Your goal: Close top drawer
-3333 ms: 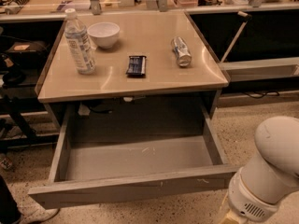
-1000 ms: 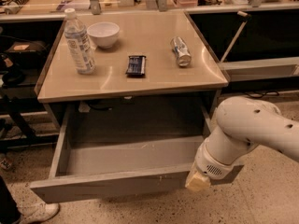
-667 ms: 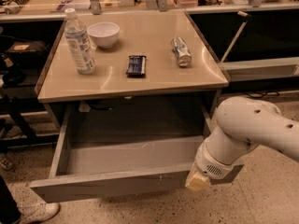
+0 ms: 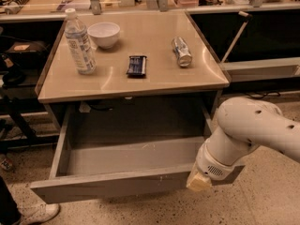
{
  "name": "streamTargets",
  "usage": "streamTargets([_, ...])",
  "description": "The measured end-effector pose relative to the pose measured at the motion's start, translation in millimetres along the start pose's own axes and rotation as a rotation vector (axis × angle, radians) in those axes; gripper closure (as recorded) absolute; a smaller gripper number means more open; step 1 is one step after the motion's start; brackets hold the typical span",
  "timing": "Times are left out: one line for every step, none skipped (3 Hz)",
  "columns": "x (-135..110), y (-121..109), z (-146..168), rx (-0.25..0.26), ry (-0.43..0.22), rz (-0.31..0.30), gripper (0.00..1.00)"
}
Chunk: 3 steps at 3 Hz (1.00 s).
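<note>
The top drawer is a wide, shallow grey box pulled far out from under the tan table top; its inside is empty and its long flat front panel faces the camera. My white arm reaches in from the right. The gripper is at the right end of the drawer's front panel, low, seemingly against it; only a tan tip shows past the wrist.
On the table top stand a water bottle, a white bowl, a dark snack packet and a lying can. A shelf unit stands behind the table. A shoe is at the bottom left.
Since 3.3 s ago the arm swung up and left from the lower right corner to the drawer front's right end. In the last second nothing has visibly moved.
</note>
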State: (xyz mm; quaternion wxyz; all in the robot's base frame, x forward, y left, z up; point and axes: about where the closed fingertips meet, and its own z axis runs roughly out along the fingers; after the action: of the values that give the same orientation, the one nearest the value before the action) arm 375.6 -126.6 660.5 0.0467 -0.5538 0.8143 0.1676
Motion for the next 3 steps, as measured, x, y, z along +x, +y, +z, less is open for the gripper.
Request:
streamTargets([0.0, 0.0, 0.0, 0.0, 0.0, 0.0, 0.11])
streamTargets([0.0, 0.0, 0.0, 0.0, 0.0, 0.0, 0.0])
streamTargets([0.0, 0.0, 0.0, 0.0, 0.0, 0.0, 0.0])
